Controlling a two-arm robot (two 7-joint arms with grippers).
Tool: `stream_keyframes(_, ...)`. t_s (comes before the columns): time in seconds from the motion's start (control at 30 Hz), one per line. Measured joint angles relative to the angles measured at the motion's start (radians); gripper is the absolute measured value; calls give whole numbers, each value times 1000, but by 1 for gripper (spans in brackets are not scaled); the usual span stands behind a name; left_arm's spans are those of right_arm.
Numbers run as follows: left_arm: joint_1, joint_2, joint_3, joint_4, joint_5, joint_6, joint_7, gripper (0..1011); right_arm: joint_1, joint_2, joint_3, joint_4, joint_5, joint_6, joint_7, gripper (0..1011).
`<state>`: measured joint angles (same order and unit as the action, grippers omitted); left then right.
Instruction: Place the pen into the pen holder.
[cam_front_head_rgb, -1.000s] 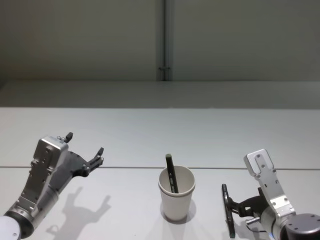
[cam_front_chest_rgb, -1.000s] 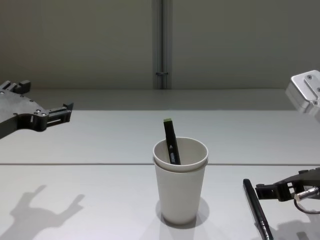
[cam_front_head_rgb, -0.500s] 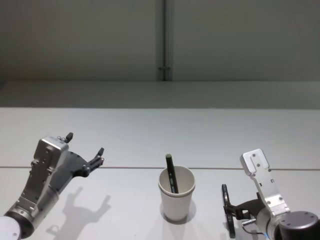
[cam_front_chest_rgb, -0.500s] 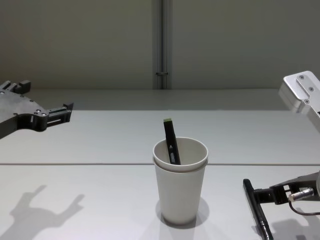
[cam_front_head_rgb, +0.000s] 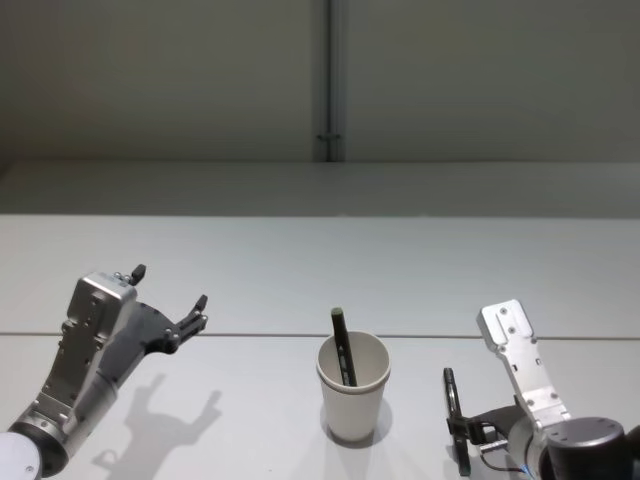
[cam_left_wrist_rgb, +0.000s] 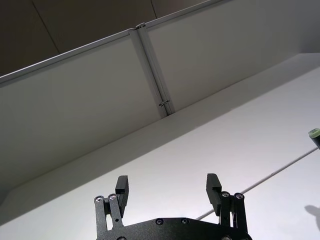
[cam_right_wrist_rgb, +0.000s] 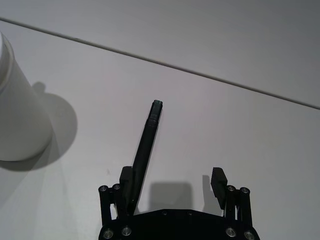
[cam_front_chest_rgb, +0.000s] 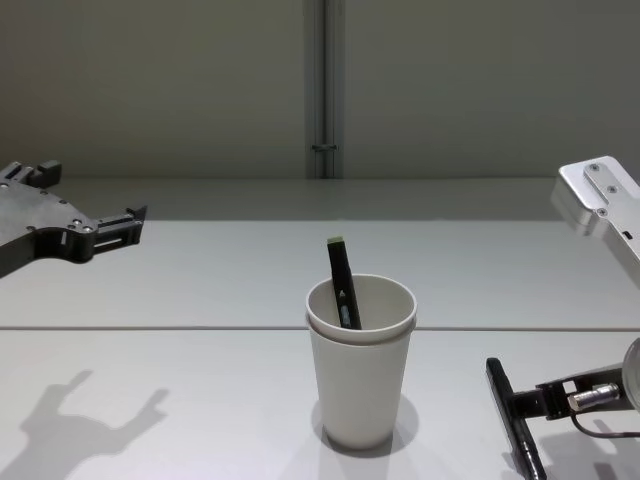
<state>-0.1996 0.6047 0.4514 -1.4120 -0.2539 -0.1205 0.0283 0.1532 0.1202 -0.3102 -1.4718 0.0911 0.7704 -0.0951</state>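
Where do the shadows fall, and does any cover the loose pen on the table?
Head view: the left tool casts a soft shadow on the table below it. Right wrist view: the shadow of the pen holder stops short of the loose pen; the shadow of the right tool lies between its fingers.

The pen holder (cam_front_chest_rgb: 360, 372) hides the lower half of the green-tipped pen (cam_front_chest_rgb: 340, 275); the black pen (cam_right_wrist_rgb: 147, 140) disappears behind the fingers (cam_right_wrist_rgb: 125, 181) of the right gripper (cam_right_wrist_rgb: 171, 175).
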Motion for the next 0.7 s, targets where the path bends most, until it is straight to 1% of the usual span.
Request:
stream_keyframes(0.37, 0, 0, 0, 0, 0, 0, 0, 1002, 26, -33, 12, 53, -21, -3, 2, 1001)
stream_keyframes(0.7, 0, 0, 0, 0, 0, 0, 0, 1001, 42, -48, 16, 90, -40, -5, 15, 1001)
